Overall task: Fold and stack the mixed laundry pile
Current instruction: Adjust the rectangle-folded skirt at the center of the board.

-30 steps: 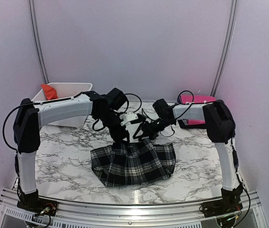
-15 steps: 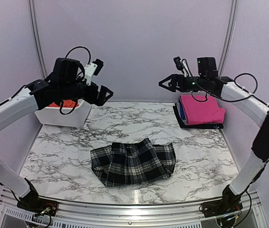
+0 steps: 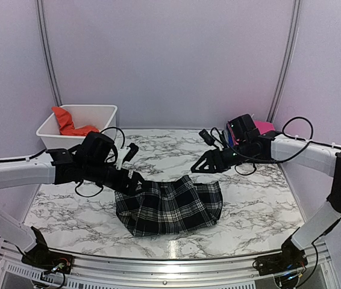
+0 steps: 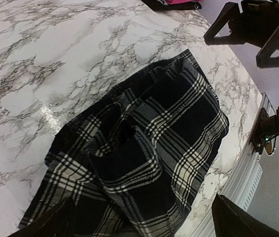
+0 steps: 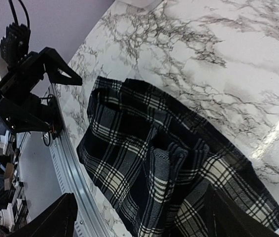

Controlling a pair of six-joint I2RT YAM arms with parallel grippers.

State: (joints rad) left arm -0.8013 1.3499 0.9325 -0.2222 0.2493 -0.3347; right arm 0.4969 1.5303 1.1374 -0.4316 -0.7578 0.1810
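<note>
Nearest the rail, the plaid shirt [image 3: 169, 206] lies bunched on the marble table [image 3: 255, 211], centre front, with its long axis running left to right along the near edge. It is rumpled, with loose folds heaped through the middle, so it looks only partly folded.

Just beyond it, both arms hang low over its far edge. The left gripper [image 3: 133, 182] sits at the shirt's far left corner, jaws spread wide, and its wrist view shows the dark fingers [image 4: 238, 219] flanking the cloth with nothing pinched. The right gripper [image 3: 202, 167] hovers just above the far right corner, also parted and holding nothing. From each pincer the shirt lies nearer the rail and inward. The left looks a touch closer to the fabric, though each has its own corner within reach, which suits a two-handed pinch along that far hem.

Nothing stands between jaws and cloth. The only likely trouble is grabbing several layers at once in that bunching.

Further back on the left, the white bin [image 3: 101, 114] holds the orange t-shirt [image 3: 67, 122], well apart from the shirt. On the far right, a folded pink garment [image 3: 262, 126] peeks out behind the right arm.
</note>
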